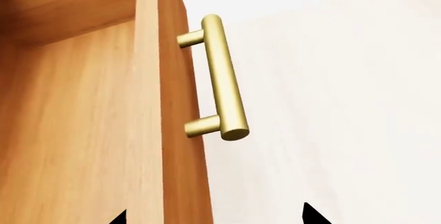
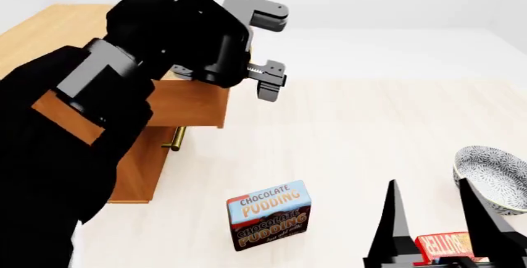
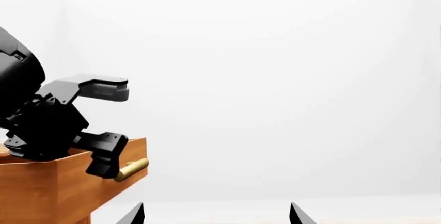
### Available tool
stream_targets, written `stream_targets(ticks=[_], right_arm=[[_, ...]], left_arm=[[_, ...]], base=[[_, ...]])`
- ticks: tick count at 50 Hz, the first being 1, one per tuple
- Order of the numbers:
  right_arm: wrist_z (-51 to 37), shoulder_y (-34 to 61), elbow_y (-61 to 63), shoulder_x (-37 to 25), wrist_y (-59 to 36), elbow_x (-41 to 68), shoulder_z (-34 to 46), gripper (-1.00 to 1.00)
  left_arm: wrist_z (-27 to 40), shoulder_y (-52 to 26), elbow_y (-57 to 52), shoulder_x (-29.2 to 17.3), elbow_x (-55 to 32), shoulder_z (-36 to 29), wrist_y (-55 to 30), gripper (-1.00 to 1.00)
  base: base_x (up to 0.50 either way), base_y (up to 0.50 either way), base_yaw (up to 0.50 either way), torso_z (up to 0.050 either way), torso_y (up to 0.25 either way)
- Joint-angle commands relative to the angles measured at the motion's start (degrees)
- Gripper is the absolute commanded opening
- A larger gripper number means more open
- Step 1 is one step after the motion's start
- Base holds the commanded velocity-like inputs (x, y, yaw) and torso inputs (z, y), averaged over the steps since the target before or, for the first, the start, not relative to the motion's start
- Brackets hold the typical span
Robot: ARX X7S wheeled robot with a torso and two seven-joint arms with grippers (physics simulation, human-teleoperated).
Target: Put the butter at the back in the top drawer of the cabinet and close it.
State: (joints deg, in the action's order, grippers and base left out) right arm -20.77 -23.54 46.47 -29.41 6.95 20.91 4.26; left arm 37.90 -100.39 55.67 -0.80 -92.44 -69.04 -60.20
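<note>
Bulky glossy black left arm; grey blocky left claw point(image 2: 268, 49); right claw point(image 2: 432, 218) slim black tapered fingers.

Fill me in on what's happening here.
The top drawer of the cabinet stands pulled out. The left gripper hangs open just past the drawer's front, holding nothing. The right gripper, jaws apart, is low over the butter, near a patterned bowl. A chocolate pudding box stands on the floor.
</note>
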Motion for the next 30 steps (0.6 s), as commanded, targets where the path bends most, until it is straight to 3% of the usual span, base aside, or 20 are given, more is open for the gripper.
stream_targets(ticks=[1, 12, 30], right_arm=[[0.35, -0.57, -0.83, -0.54, 1.23, 0.98, -0.98, 1.0], [0.34, -0.75, -1.15, -0.74, 1.63, 1.19, -1.24, 1.0], [0.42, -0.69, -1.9, -0.57, 2.21, 1.02, -0.83, 1.0]], left_arm=[[-2.84, -2.13, -1.59, 0.77, -31.5, -15.4, 9.05, 1.0], [-4.99, -4.03, -0.97, 0.77, -40.14, -20.09, 13.28, 1.0], [-6.14, -3.68, -0.23, 0.71, -48.82, -20.37, 17.36, 1.0]], base=[[-0.01, 0.0, 0.0, 0.0, 0.0], [-0.01, 0.0, 0.0, 0.0, 0.0], [0.0, 0.0, 0.0, 0.0, 0.0]])
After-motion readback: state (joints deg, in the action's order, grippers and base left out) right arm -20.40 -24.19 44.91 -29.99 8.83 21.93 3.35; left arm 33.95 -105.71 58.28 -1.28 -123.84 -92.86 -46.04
